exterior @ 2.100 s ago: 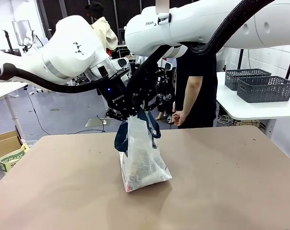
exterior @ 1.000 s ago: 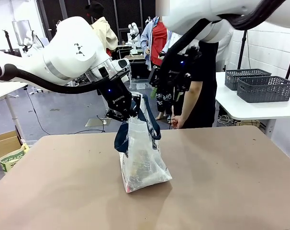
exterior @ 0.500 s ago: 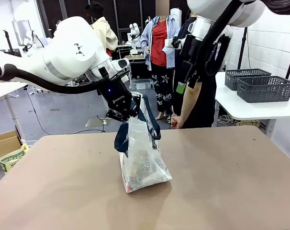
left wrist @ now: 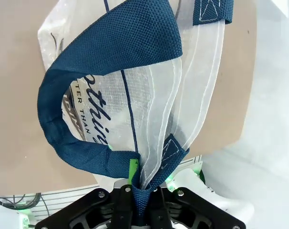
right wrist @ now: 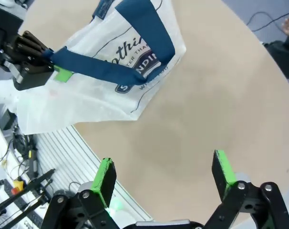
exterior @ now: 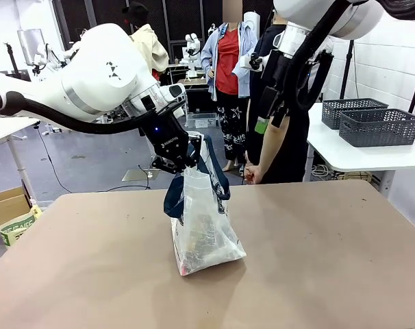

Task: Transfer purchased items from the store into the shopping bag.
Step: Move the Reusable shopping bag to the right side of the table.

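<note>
front camera level across the table (exterior: 317,274); both wrist cameras downward, sharing the shopping bag (left wrist: 135,95).

Tan worktop (exterior: 317,260) in foreground. Grey floor (exterior: 91,161) beyond, cables trailing. White side table (exterior: 372,154) right, two dark slotted baskets (exterior: 375,123) on it. White wall (exterior: 392,75) behind. Cardboard box (exterior: 5,205) at left edge.
</note>
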Controlling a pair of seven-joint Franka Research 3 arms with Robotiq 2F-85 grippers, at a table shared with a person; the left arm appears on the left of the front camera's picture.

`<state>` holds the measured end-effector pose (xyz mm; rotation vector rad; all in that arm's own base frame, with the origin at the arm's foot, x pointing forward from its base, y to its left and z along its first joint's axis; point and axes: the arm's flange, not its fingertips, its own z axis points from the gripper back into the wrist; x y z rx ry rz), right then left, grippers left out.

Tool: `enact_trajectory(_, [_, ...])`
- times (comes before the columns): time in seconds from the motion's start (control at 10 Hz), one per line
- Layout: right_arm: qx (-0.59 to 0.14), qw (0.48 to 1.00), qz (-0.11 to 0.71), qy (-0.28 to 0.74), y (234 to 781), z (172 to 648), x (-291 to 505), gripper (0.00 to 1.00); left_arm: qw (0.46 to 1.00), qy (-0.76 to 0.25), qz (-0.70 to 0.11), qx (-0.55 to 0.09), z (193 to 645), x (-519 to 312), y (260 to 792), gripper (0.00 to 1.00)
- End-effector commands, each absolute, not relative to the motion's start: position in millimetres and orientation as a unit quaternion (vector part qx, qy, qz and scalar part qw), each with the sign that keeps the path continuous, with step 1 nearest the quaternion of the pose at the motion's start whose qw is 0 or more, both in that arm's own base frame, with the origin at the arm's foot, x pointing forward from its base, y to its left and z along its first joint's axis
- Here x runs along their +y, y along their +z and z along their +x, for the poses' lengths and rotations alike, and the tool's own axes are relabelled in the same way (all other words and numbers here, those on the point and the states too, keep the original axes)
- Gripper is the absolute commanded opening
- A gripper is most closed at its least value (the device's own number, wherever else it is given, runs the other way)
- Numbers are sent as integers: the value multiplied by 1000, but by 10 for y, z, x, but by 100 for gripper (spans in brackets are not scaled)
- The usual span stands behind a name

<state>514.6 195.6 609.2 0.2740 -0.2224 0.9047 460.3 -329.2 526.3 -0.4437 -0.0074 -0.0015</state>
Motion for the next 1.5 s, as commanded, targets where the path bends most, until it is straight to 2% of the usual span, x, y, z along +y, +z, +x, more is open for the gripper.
enact_trajectory(0.0, [-107,840,168,504,5983,5175,1867,100,975,1,-223,-2,4594,-3285,5286,0])
enact_trajectory(0.3, [-190,739,257,593,5856,5271,1513,100,975,1,-223,-2,4594,-3285,5286,0])
enact_trajectory(0.6, [-237,682,292,628,5668,5303,1193,100,975,1,-223,-2,4594,-3285,5286,0])
enact_trajectory(0.9, [-257,676,263,639,5582,5310,1153,100,975,1,-223,-2,4594,-3285,5286,0])
enact_trajectory(1.4, [-243,680,278,633,5647,5344,1139,100,975,1,-223,-2,4594,-3285,5286,0])
